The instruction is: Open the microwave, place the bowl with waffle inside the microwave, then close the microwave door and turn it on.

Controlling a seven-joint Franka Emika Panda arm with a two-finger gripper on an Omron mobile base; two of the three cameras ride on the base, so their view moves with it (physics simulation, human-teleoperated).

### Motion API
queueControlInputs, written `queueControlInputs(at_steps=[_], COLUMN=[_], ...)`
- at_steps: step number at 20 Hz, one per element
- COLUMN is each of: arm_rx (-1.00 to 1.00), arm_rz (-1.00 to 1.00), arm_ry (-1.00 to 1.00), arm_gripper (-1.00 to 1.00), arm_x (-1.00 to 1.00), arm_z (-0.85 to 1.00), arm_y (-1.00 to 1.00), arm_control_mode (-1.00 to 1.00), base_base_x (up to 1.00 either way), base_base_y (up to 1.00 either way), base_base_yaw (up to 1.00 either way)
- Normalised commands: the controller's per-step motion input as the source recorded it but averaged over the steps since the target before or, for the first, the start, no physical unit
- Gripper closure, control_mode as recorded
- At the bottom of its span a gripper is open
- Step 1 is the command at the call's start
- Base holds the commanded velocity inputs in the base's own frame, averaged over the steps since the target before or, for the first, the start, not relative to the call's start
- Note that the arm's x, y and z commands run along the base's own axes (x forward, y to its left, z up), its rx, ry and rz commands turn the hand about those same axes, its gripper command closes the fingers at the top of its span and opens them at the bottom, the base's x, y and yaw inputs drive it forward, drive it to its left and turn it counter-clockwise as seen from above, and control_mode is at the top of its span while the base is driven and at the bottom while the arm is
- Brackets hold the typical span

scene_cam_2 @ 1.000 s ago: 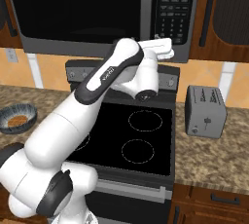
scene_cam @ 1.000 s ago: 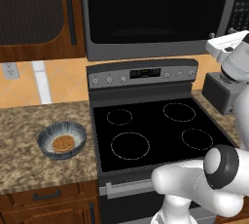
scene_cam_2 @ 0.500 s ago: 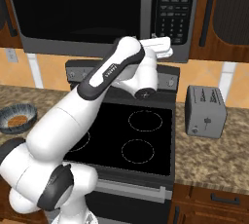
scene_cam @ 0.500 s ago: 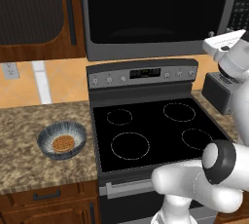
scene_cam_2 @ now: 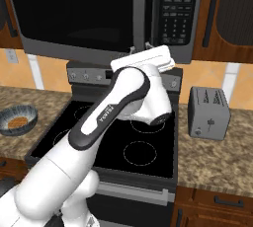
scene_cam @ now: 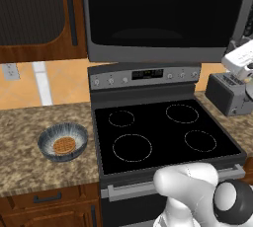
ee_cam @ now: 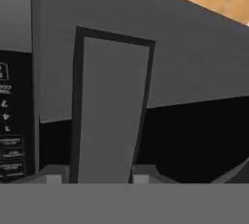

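Little has shifted but the hand, pulled back from the microwave (scene_cam_2: pixel 99 14): the gripper (ee_cam: pixel 100 175) straddles the door's bar handle (ee_cam: pixel 109 111), which runs up and down between its 2 tips, jaws part-closed, grip unconfirmed

bowl (scene_cam: pixel 63 142) – blue-grey, white streaks | waffle (scene_cam: pixel 64 145) – golden-brown grid

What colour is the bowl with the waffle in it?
The bowl is blue-grey with fine white streaks, clearest in the left base view.

End effector (ee_cam: pixel 97 177) apparently narrowed around microwave door handle (ee_cam: pixel 109 108), hand pulled back
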Motion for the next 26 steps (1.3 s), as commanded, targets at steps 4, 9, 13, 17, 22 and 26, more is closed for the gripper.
queueControlInputs(at_steps=[4, 9, 13, 17, 22, 26], arm_rx=[-0.18, -0.2, 0.0, -0.07, -0.21, -0.36], arm_rz=[0.27, 0.12, 0.24, 0.18, 0.08, 0.28], arm_ry=[-0.1, -0.19, -0.16, 0.04, 0.07, -0.25], arm_gripper=[1.0, -1.0, -1.0, -1.0, -1.0, -1.0], arm_x=[-1.0, -1.0, -0.67, 0.45, 1.0, 0.42], arm_z=[-0.2, -0.29, -0.12, -0.53, -0.42, 0.0], arm_y=[0.15, 0.26, -1.0, -0.84, -0.1, 0.3], arm_control_mode=[-1.0, -1.0, -1.0, -1.0, -1.0, -1.0], base_base_x=[0.0, 0.0, 0.0, 0.0, 0.0, 0.0], base_base_y=[0.0, 0.0, 0.0, 0.0, 0.0, 0.0], base_base_yaw=[0.0, 0.0, 0.0, 0.0, 0.0, 0.0])
